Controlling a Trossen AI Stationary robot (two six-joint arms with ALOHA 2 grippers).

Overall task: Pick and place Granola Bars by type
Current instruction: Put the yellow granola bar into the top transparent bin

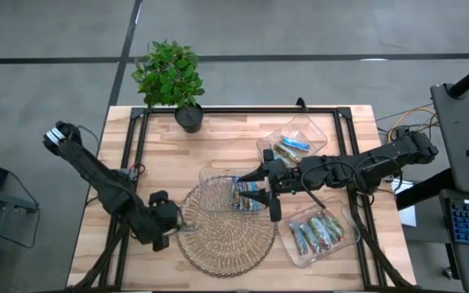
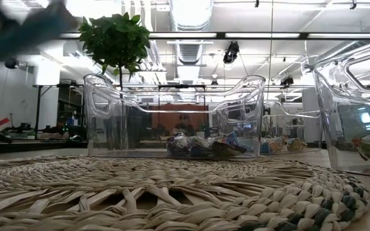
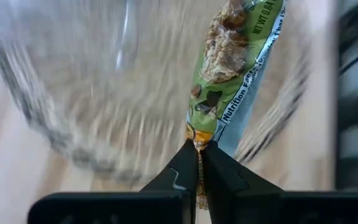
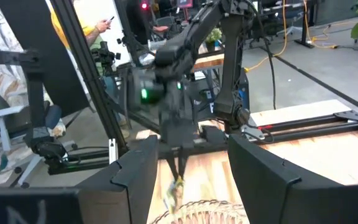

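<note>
My left gripper (image 1: 168, 233) is at the left edge of the round wicker mat (image 1: 226, 240), shut on a green-silver granola bar (image 3: 229, 68). The right wrist view shows that bar (image 4: 176, 186) under the left gripper. My right gripper (image 1: 249, 189) is open over the middle clear tray (image 1: 214, 175), which stands on the mat and holds blue-wrapped bars (image 2: 201, 146). Between its fingers, the right gripper (image 4: 194, 171) has nothing. Green bars (image 1: 320, 232) lie in the near-right tray, and mixed bars (image 1: 290, 148) lie in the far-right tray. My left gripper pinches the green-silver bar by the crimped end seam (image 3: 198, 138) of its wrapper, between the two fingertips. The fingers lie along the bar's length. The bar hangs below the fingers (image 4: 180, 163) over the mat's left rim; whether its lower end touches the mat, I cannot tell.
A potted plant (image 1: 169, 77) stands at the table's far edge. A black frame rail (image 1: 243, 110) runs along the far side and down both sides. Bare wood shows between the plant and the trays. A person in yellow (image 4: 89, 28) is in the room behind.
</note>
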